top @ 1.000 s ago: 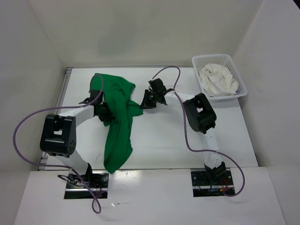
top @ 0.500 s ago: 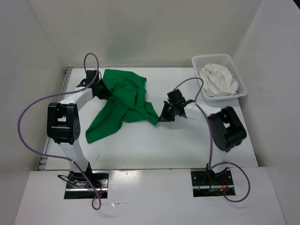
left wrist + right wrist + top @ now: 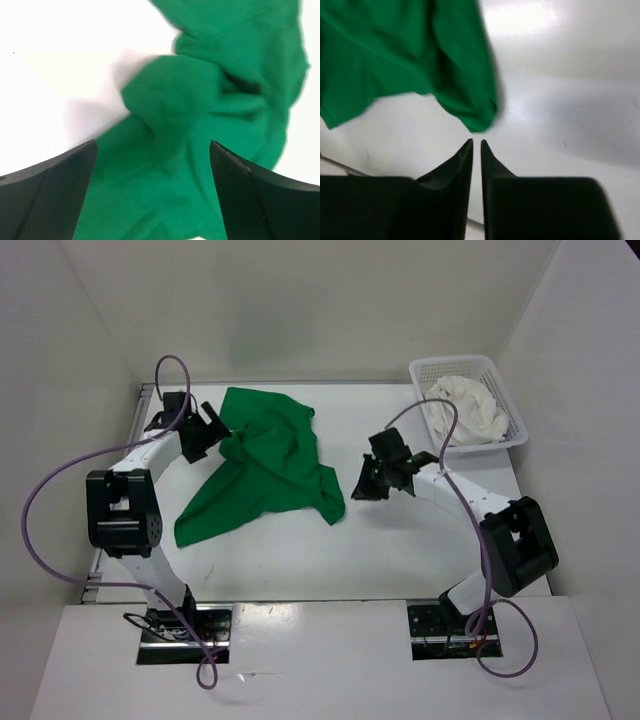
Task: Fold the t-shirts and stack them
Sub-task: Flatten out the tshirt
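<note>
- The white bench carries everything, with my two arms reaching over it from the near edge.
- The green t-shirt lies unfolded and rumpled on the bench, left of centre. Its bunched upper part sits toward the far left. One long tail runs toward the near left, and a shorter corner points right.
- The white mesh basket stands in the far right corner of the bench, well apart from the green t-shirt.
- The white t-shirt is heaped inside the basket, crumpled and rising above its rim.
- My left claw hangs at the far left, just beside the bunched edge of the green t-shirt. Its fingers are spread wide with nothing clamped between them. The left wrist camera looks past them onto a twisted knot of green cloth.
- My right claw is near the middle of the bench, just right of the green t-shirt's right-hand corner. From the right wrist camera its fingers are all but closed, with only a thin slit between them, and they hold nothing. The green corner lies just past the tips, and bare bench shows between cloth and fingertips.
</note>
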Motion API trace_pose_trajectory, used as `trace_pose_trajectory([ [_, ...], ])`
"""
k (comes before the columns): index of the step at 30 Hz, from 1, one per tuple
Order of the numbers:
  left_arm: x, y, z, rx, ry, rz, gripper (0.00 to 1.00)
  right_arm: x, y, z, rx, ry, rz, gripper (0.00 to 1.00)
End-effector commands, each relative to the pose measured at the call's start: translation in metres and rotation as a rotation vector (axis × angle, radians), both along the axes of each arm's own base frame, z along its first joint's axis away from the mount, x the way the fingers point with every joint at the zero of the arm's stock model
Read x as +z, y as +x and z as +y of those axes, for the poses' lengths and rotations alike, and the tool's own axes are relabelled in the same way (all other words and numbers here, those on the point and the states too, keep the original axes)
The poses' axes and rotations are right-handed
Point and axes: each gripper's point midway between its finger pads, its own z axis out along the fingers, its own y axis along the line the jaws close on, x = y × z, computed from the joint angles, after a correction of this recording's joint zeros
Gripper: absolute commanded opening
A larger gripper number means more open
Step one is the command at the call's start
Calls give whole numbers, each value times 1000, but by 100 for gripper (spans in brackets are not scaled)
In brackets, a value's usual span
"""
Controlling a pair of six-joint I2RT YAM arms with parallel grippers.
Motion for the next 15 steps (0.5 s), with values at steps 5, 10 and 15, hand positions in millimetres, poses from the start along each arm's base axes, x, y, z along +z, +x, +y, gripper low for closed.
trace_pose_trajectory([
  [5, 48, -40, -80, -255, -20, -95, 82, 27, 91, 23, 17, -102, -200, 5],
  [10, 3, -95, -108, -281, -58, 23, 46, 22, 120, 54, 59, -120, -228, 34],
  [15, -3, -114, -96, -249, -20, 35, 52, -4, 129, 66, 60, -156, -192, 38],
])
